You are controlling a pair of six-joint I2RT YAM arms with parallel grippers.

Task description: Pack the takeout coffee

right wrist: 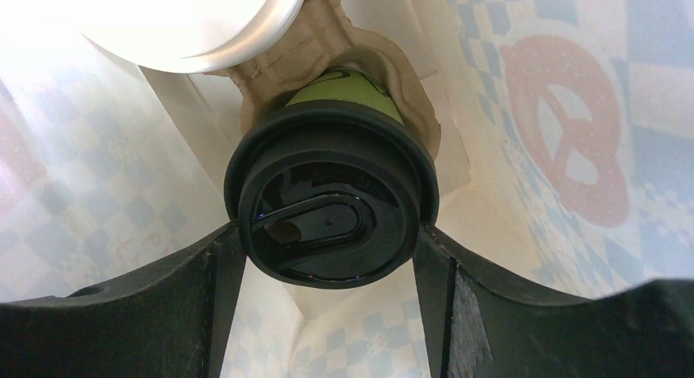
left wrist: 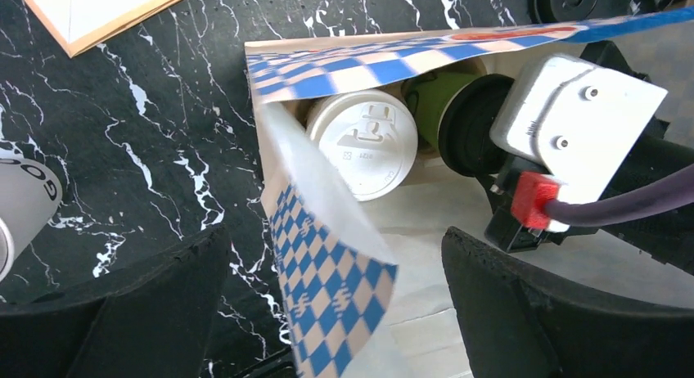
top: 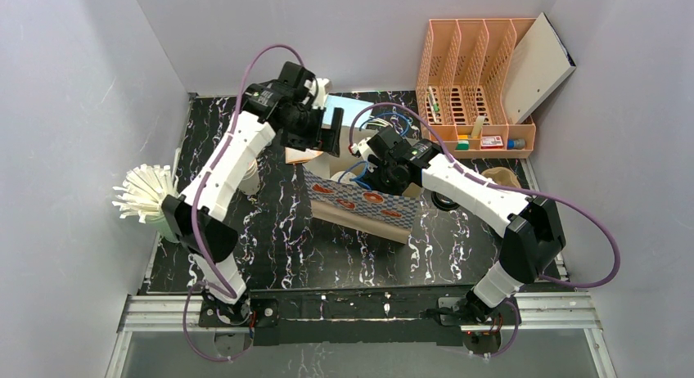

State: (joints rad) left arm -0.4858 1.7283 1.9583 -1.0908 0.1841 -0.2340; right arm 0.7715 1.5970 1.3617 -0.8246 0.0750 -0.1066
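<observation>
Overall: both arms reach to one paper bag in the middle of the table.
Table (top: 270,247): black marble-look top, white veins.
File rack (top: 470,75): peach, upright slots, back right corner, well apart from the bag.
Bag (top: 360,202): blue-and-cream checked paper with red pretzel prints, mouth open. The left wrist view looks straight into it; one checked flap (left wrist: 327,312) sticks up toward that camera.
Left gripper (left wrist: 335,239): released, fingers spread wide, hanging over the open mouth of the bag. The flap rises between the fingers, contact not evident. Nothing held.
Right gripper (right wrist: 329,231): down inside the bag, grasping the takeout coffee, one finger pressed on each side of its lid.
Straw holder (top: 147,194): light green, full of white straws, left edge of the table, near the left arm's elbow.
Carrier (right wrist: 409,75): tan moulded pulp tray at the bottom of the bag, wrapped around the cup bases.
Takeout coffee (left wrist: 432,96): green cup inside the bag, seated in a carrier pocket, just beside the white-lidded cup.
White-lidded cup (left wrist: 364,141): also in the carrier, inside the bag.
Black lid (right wrist: 327,222): on the takeout coffee, sip-hole side facing the right wrist camera.
Loose cup (left wrist: 24,202): pale with dark lettering, on the table left of the bag, only partly in view.
</observation>
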